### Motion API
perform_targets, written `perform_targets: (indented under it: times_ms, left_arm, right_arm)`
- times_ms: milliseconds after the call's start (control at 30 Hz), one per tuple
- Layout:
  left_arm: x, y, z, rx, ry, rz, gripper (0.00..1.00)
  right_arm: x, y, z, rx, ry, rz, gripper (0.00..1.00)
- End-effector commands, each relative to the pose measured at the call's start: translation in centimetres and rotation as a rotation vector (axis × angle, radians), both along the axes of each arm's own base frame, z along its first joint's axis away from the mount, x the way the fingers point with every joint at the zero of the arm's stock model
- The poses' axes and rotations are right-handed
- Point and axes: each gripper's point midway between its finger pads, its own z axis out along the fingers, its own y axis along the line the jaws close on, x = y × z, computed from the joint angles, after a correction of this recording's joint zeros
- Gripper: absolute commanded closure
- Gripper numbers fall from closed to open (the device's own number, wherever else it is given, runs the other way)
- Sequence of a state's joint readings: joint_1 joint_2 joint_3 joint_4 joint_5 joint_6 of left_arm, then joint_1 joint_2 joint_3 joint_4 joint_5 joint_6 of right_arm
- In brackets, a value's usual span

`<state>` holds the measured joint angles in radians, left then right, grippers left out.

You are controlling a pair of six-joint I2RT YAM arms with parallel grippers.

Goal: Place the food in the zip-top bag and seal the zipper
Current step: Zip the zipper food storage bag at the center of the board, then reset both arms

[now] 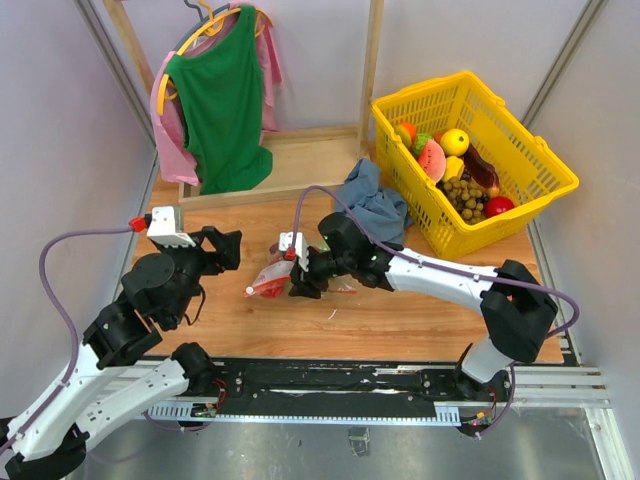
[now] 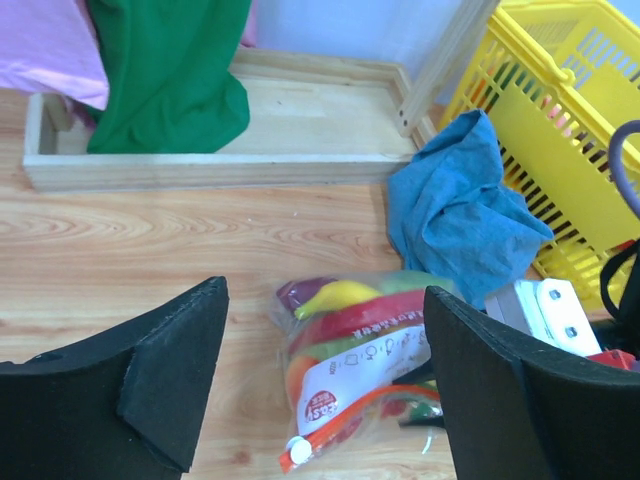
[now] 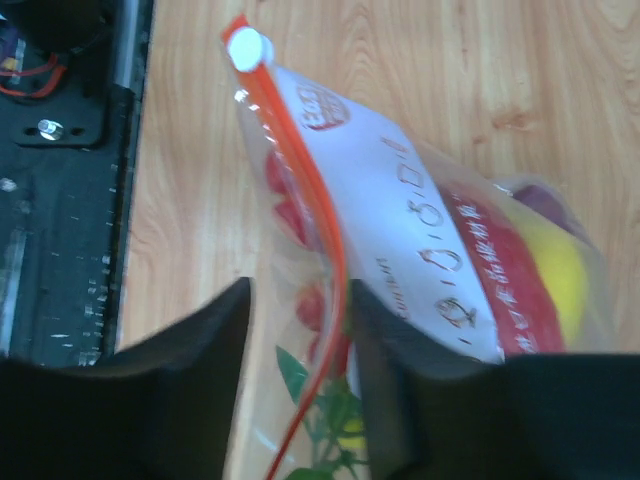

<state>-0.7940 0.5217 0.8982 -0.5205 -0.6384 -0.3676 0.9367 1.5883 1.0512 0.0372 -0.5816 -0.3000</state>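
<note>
**Right hand.** The right hand (image 3: 300, 290) stands partly open. The zipper (image 3: 325, 250) runs through the gap between its two fingers and lies close to the finger at frame right. The fingers do not clamp it.

**Left hand.** The left hand (image 2: 325, 300) stands wide, with nothing between its fingers. In the top view it sits at centre left, apart from the bag.

**Zip-top bag.** The zip-top bag (image 1: 272, 280) lies on the counter (image 1: 400, 320) at the centre of the top view, under the right hand.
- Long axis: it follows the zipper, roughly left to right in the top view.
- Zipper edge: it faces the bottom of that frame.
- Slider: the white slider (image 3: 247, 47) sits at the left end of the strip. In the right wrist view this is the upper left, with the strip running down to the bottom centre.
- Seal: the pictures do not show whether the strip is sealed.

**Bag contents.** The food (image 2: 340, 297) is inside the bag: a yellow piece, a purple piece, red pieces and green leaves, under a white printed label.

**Surroundings.**
- A blue cloth (image 1: 375, 205) lies just above and to the right of the bag.
- A yellow basket (image 1: 425, 98) at upper right holds more toy fruit, including a watermelon slice, a yellow fruit and a cluster of grapes.
</note>
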Motion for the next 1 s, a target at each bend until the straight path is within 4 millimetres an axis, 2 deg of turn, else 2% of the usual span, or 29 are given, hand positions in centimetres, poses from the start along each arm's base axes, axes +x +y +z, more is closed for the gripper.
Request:
perform_targets:
  times_ms: [0,67,133,200,267,333,433,567,633,767,900,967]
  left_arm:
    - [-0.4,1.9,-0.5,-0.017,-0.016,0.073,0.13]
    - [-0.7,2.1,-0.7,-0.032,-0.027,0.073,0.10]
    - [-0.9,2.4,-0.8,-0.042,-0.035,0.072,0.08]
    - [-1.1,2.6,-0.8,-0.053,-0.043,0.074,0.07]
    - [-1.3,2.8,-0.8,-0.065,-0.049,0.079,0.05]
    - [-1.3,2.8,-1.0,-0.070,-0.049,0.078,0.04]
    - [-1.2,2.6,-1.4,-0.070,-0.036,0.074,0.02]
    - [-1.1,2.4,-1.8,-0.074,-0.015,0.076,0.01]
    - [-1.1,2.4,-1.6,-0.083,-0.012,0.080,0.01]
    - [-1.7,2.7,-0.4,-0.115,-0.022,0.073,0.01]
    - [-2.5,3.0,1.5,-0.162,-0.068,0.042,0.01]
    - [-3.0,3.3,2.2,-0.181,-0.092,0.033,0.01]
  right_arm:
    - [-0.8,0.7,3.5,0.056,-0.006,0.015,0.41]
    - [-0.8,0.3,5.2,0.060,-0.010,0.006,0.23]
    - [-0.4,-0.4,6.7,0.065,-0.003,-0.029,0.14]
    - [0.9,-1.6,8.1,0.074,0.012,-0.108,0.06]
    - [2.1,-3.3,9.3,0.083,0.037,-0.182,0.00]
    - [3.2,-5.3,10.2,0.091,0.056,-0.264,0.02]
    - [6.1,-9.6,10.9,0.085,0.075,-0.478,0.02]
    - [9.7,-17.7,11.3,0.069,0.116,-0.900,0.02]
    - [10.3,-21.3,12.2,0.074,0.097,-1.105,0.02]
    - [9.3,-27.2,14.9,0.128,-0.064,-1.324,0.02]
    - [6.7,-31.7,16.7,0.261,-0.196,-1.447,0.02]
    - [5.4,-34.0,17.2,0.267,-0.243,-1.512,0.02]
